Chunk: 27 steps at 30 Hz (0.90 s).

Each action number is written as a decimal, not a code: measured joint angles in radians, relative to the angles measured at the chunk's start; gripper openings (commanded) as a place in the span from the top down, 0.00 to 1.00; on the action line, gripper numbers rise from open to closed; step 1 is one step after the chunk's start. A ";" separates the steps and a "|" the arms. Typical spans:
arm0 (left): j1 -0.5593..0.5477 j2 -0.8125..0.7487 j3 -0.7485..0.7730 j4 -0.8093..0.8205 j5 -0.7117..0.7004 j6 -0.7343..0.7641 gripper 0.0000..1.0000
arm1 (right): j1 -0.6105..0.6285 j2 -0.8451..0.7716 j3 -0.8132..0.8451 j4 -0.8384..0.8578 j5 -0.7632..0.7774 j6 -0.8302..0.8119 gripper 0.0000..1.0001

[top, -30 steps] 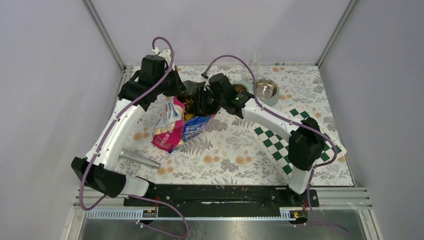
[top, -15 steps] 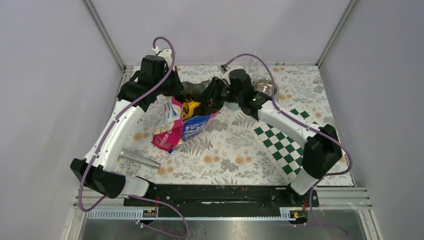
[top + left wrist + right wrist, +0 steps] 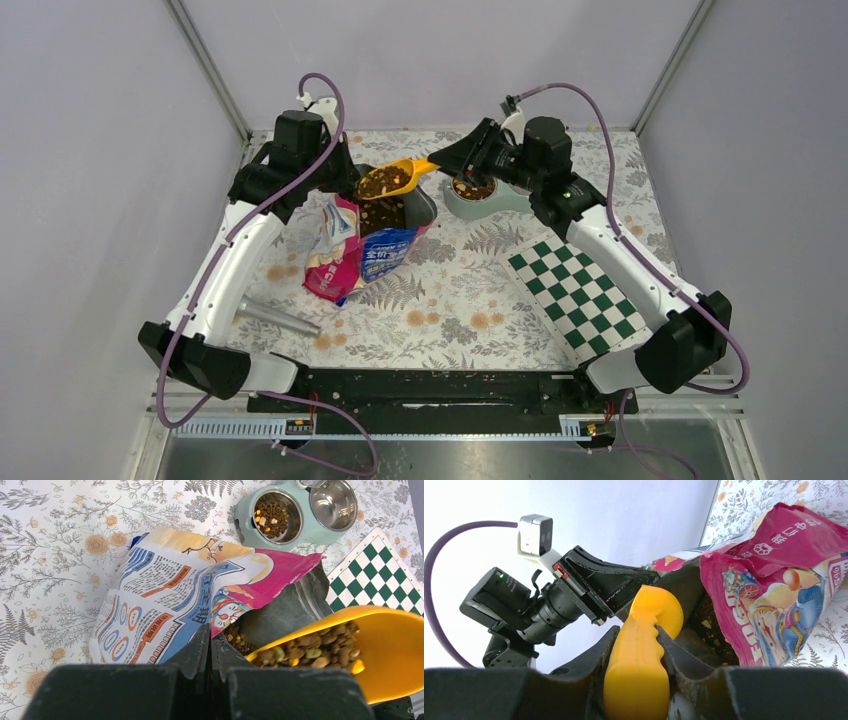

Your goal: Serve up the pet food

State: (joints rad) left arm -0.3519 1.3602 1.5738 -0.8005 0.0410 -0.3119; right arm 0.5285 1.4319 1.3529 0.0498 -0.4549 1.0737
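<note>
The pet food (image 3: 383,182) heaps an orange scoop (image 3: 395,180) held level above the open mouth of the printed bag (image 3: 350,255). My right gripper (image 3: 440,162) is shut on the scoop's handle (image 3: 641,650), fingers pressed to both sides. My left gripper (image 3: 210,640) is shut, pinching the bag's rim (image 3: 220,625) and holding the mouth open. More pet food (image 3: 237,637) lies inside the bag, and some fills the left bowl (image 3: 276,517) of a mint twin feeder (image 3: 495,200). Its other steel bowl (image 3: 332,497) is bare.
A green-and-white checkered mat (image 3: 575,285) lies right of centre on the floral tablecloth. A metal cylinder (image 3: 280,318) rests near the left arm's base. Enclosure walls close in at the back and both sides.
My right arm has drawn back to the right and lifted the scoop out of the bag, now full of kibble. The left gripper has kept its hold on the bag.
</note>
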 measured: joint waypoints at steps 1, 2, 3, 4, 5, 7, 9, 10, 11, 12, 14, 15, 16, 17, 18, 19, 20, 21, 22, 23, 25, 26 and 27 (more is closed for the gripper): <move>0.003 -0.002 0.000 -0.001 0.000 0.002 1.00 | -0.007 -0.006 0.000 -0.001 0.000 0.000 1.00; 0.006 -0.003 0.000 -0.003 0.000 0.002 1.00 | -0.011 -0.010 0.000 -0.005 0.000 -0.002 1.00; 0.010 -0.005 0.000 -0.006 0.000 0.003 1.00 | -0.015 -0.012 0.000 -0.011 0.000 -0.005 1.00; 0.013 -0.006 0.000 -0.009 -0.001 0.005 1.00 | -0.016 -0.014 0.000 -0.018 0.000 -0.012 1.00; 0.014 -0.006 0.000 -0.010 0.000 0.006 1.00 | -0.017 -0.014 0.000 -0.023 0.000 -0.021 1.00; 0.019 -0.008 0.000 -0.013 -0.001 0.006 1.00 | -0.016 -0.014 0.000 -0.048 0.000 -0.054 1.00; 0.021 -0.009 0.000 -0.014 0.000 0.007 1.00 | -0.016 -0.014 0.000 -0.090 0.001 -0.102 1.00; 0.023 -0.010 0.000 -0.014 -0.001 0.008 1.00 | -0.016 -0.014 0.000 -0.108 0.002 -0.121 1.00; 0.023 -0.010 0.000 -0.014 0.000 0.008 1.00 | -0.016 -0.014 0.002 -0.139 0.009 -0.155 1.00; 0.025 -0.010 0.000 -0.014 0.000 0.008 1.00 | -0.016 -0.015 0.003 -0.163 0.016 -0.183 1.00; 0.026 -0.010 0.000 -0.014 0.000 0.008 1.00 | -0.017 -0.021 0.003 -0.204 0.026 -0.231 1.00; 0.026 -0.010 0.000 -0.014 0.000 0.009 1.00 | -0.017 -0.025 0.003 -0.216 0.027 -0.245 1.00; 0.026 -0.010 0.000 -0.015 0.000 0.009 1.00 | -0.017 -0.031 0.003 -0.226 0.027 -0.256 1.00; 0.026 -0.010 0.000 -0.014 0.000 0.009 1.00 | -0.017 -0.034 0.003 -0.229 0.026 -0.260 1.00; 0.027 -0.010 0.000 -0.014 0.000 0.009 1.00 | -0.017 -0.039 0.003 -0.230 0.025 -0.262 1.00; 0.027 -0.010 0.000 -0.014 0.000 0.009 1.00 | -0.018 -0.042 0.003 -0.226 0.024 -0.262 1.00; 0.028 -0.010 0.000 -0.014 0.000 0.009 1.00 | -0.019 -0.044 0.003 -0.222 0.023 -0.262 1.00; 0.029 -0.010 0.000 -0.014 0.000 0.009 1.00 | -0.019 -0.045 0.003 -0.219 0.023 -0.261 1.00; 0.031 -0.010 0.000 -0.014 0.000 0.009 1.00 | -0.019 -0.046 0.003 -0.217 0.023 -0.261 1.00; 0.032 -0.011 0.000 -0.015 0.000 0.009 1.00 | -0.019 -0.047 0.003 -0.217 0.023 -0.262 1.00; 0.034 -0.011 0.000 -0.015 0.000 0.009 1.00 | -0.019 -0.048 0.003 -0.217 0.024 -0.268 1.00; 0.035 -0.011 0.000 -0.015 0.000 0.009 1.00 | -0.019 -0.048 0.003 -0.218 0.024 -0.273 1.00; 0.035 -0.011 0.000 -0.015 0.000 0.009 1.00 | -0.019 -0.050 0.003 -0.219 0.025 -0.283 1.00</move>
State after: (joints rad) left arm -0.3168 1.3491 1.5738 -0.8154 0.0410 -0.3027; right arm 0.5095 1.3823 1.3560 -0.1692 -0.4301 0.7902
